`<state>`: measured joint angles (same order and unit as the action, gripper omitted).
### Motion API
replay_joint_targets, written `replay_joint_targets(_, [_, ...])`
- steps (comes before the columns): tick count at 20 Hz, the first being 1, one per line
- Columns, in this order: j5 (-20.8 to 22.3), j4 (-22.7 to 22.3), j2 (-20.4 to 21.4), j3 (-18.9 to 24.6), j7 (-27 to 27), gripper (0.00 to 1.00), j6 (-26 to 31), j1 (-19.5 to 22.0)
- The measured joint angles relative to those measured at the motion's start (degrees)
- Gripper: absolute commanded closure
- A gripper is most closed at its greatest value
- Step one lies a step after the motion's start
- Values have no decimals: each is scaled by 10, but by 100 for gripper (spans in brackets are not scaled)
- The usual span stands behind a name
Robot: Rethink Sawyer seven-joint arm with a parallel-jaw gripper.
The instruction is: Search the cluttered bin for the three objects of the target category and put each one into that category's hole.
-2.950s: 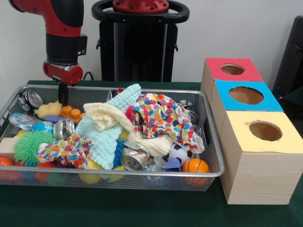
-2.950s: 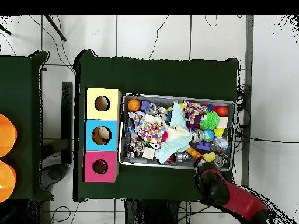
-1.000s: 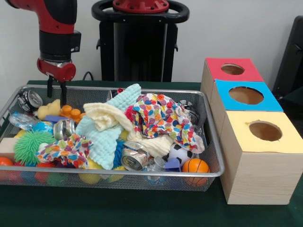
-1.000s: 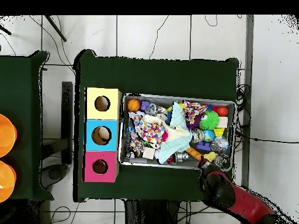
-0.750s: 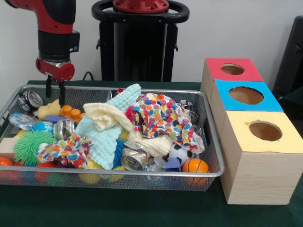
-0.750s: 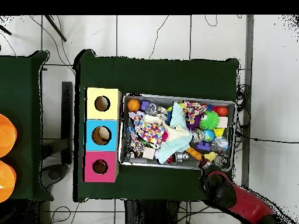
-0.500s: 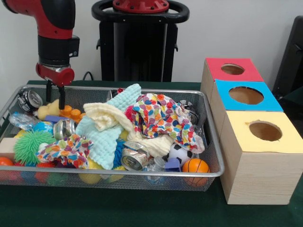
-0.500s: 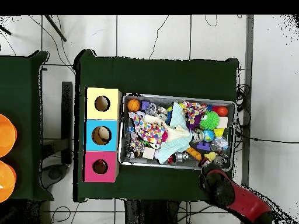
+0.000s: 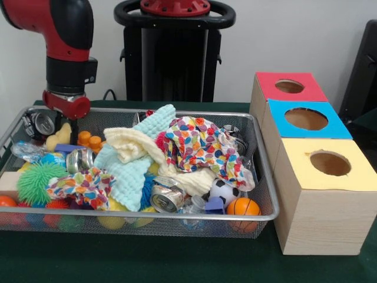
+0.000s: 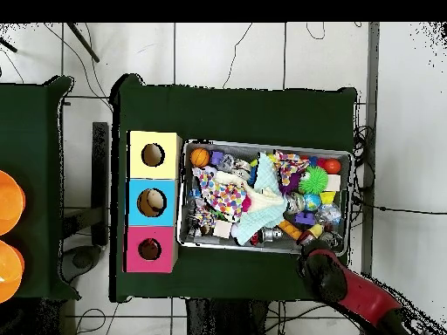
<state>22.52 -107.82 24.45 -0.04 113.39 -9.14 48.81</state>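
Your gripper (image 9: 65, 121) dips into the wire-mesh bin (image 9: 177, 219) at upper left, by a shiny crushed can (image 9: 40, 124); can't tell finger state.

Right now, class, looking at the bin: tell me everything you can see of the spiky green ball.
The spiky green ball is bright green, covered all over in soft-looking rubbery bristles. It lies inside the wire mesh bin, at the end away from the boxes. A patterned cloth lies against one side, and an orange ball sits just beside it below. From overhead it shows clearly, unburied. The gripper is not near it.
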Motion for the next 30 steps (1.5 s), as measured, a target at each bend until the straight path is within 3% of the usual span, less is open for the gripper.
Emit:
replay_joint_targets(6, [0,6,-5,-18,0,0,-10,-20])
replay_joint_targets(7, [0,8,-6,-24,0,100,-13,-26])
replay_joint_targets(21, [-5,13,-10,-38,0,100,-16,-45])
replay_joint_targets(30, [-60,21,-21,-42,0,100,0,-103])
